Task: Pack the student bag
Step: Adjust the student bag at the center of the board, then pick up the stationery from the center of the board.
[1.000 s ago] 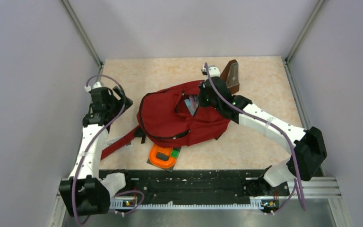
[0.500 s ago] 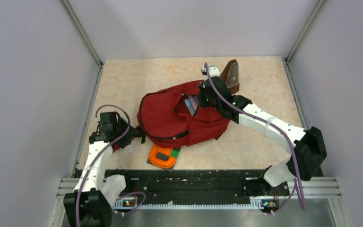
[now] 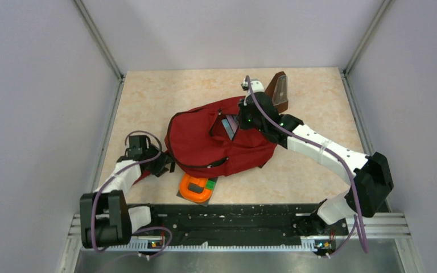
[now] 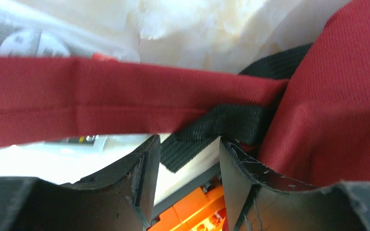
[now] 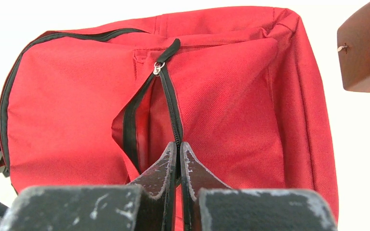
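Note:
The student bag [image 3: 199, 142], dark red with black zippers, lies in the middle of the table with its top pocket gaping. My right gripper [image 3: 240, 118] is shut on the zipper edge of that opening [image 5: 177, 144] and holds the flap up. A blue-and-white item [image 3: 230, 125] shows inside. My left gripper [image 3: 165, 165] sits low at the bag's near-left corner. Its jaws stand partly apart, and the black webbing strap [image 4: 212, 126] lies at the fingertips [image 4: 150, 154], under the red shoulder strap [image 4: 101, 101]. The fingers do not visibly pinch the webbing.
A brown pyramid metronome [image 3: 279, 91] stands just behind the right gripper. An orange-handled flat item [image 3: 195, 189] with a green block lies on the near side of the bag, partly under it. Grey walls enclose the table on three sides.
The left arm swung from the table's far left down to the bag's near-left corner, and its jaws narrowed. The right gripper and the bag stayed put.

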`<state>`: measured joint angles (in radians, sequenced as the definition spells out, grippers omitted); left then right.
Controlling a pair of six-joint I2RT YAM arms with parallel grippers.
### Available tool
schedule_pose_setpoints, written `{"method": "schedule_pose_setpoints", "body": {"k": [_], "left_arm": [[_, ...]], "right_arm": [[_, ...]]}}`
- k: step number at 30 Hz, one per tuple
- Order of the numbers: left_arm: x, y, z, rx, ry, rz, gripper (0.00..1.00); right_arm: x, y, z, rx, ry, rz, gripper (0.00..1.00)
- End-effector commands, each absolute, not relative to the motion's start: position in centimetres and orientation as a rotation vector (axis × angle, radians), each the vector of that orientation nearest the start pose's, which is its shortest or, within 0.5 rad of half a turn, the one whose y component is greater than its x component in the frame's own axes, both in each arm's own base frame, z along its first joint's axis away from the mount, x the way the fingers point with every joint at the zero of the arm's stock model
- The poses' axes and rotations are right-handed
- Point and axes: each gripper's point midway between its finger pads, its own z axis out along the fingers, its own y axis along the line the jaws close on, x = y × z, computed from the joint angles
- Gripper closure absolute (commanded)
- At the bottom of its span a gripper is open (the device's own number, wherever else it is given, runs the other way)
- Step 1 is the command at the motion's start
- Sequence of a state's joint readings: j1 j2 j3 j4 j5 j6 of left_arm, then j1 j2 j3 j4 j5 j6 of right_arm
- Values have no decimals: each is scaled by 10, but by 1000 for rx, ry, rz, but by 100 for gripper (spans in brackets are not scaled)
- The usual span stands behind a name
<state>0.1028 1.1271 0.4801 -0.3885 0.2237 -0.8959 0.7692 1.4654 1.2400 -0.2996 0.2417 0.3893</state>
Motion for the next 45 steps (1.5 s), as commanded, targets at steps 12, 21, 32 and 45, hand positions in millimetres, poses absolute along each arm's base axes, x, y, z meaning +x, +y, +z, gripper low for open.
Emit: {"method": "schedule_pose_setpoints", "body": {"k": [12, 21, 32, 45], "left_arm": [[371, -12, 95, -910, 2237, -433, 49], [319, 4, 102, -843, 2353, -140, 46], [248, 14, 82, -808, 2462, 158, 43], [242, -3, 52, -675, 2643, 303, 47]], "right_arm": [[348, 297, 262, -218, 2004, 518, 100], [350, 304, 258, -240, 2006, 535, 100], [347, 308, 254, -249, 2011, 567, 100], [344, 298, 259, -219, 1994, 550, 100]]}}
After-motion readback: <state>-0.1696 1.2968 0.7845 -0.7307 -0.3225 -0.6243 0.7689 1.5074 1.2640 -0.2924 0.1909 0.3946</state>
